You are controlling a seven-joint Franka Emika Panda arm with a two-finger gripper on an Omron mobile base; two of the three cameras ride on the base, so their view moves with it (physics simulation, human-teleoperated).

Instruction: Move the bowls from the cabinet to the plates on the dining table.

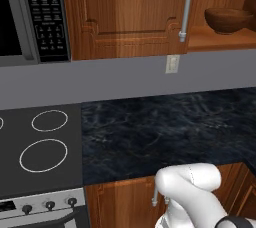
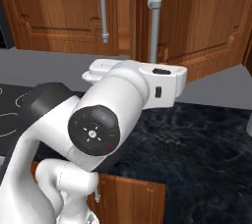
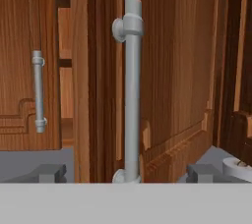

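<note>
Arm point(image 2: 106, 120) fills the left and centre, wrist joint with a dark round cap facing us. Behind it, the wooden cabinet point(image 2: 197, 16): one door point(image 2: 59, 12) flat, the other swung out at an angle, both with long silver handles point(image 2: 155, 26). Black marbled counter point(image 2: 197, 144) below, stove point(image 2: 12, 102) at far left.

Kitchen: stove point(image 1: 40, 147), microwave point(image 1: 30, 14), cabinet point(image 1: 125, 12).

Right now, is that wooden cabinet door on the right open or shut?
Open. The right cabinet door is swung outward at an angle, and in the left base view the brown bowl sits exposed on the shelf.
</note>
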